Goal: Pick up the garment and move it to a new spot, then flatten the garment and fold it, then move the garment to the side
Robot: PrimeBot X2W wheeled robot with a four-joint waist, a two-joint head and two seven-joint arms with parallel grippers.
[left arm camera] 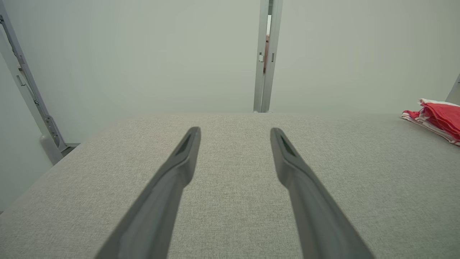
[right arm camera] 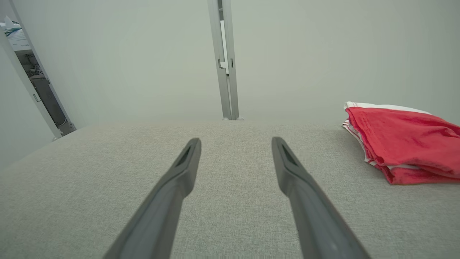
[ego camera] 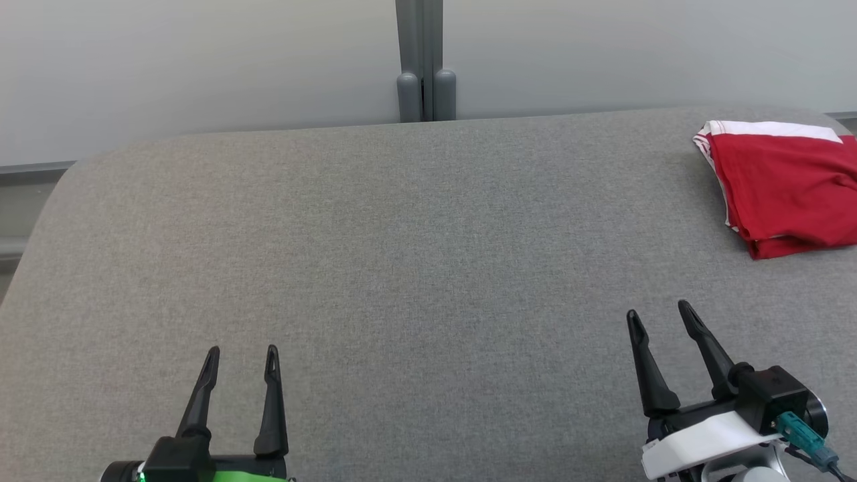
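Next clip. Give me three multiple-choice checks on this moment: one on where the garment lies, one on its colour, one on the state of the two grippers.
1. Where on the grey table does the garment lie in the head view?
A. at the far right
B. in the centre
C. at the near left corner

2. What colour is the garment?
A. blue
B. red with white trim
C. black

3. How do the left gripper and the right gripper stand?
A. both shut on the garment
B. left open, right shut on cloth
C. both open, holding nothing

Answers:
1 A: it sits by the table's far right edge, beyond the right gripper.
2 B: the cloth is red, with a white band along its far side.
3 C: in each wrist view the two fingers stand apart with bare table between them.
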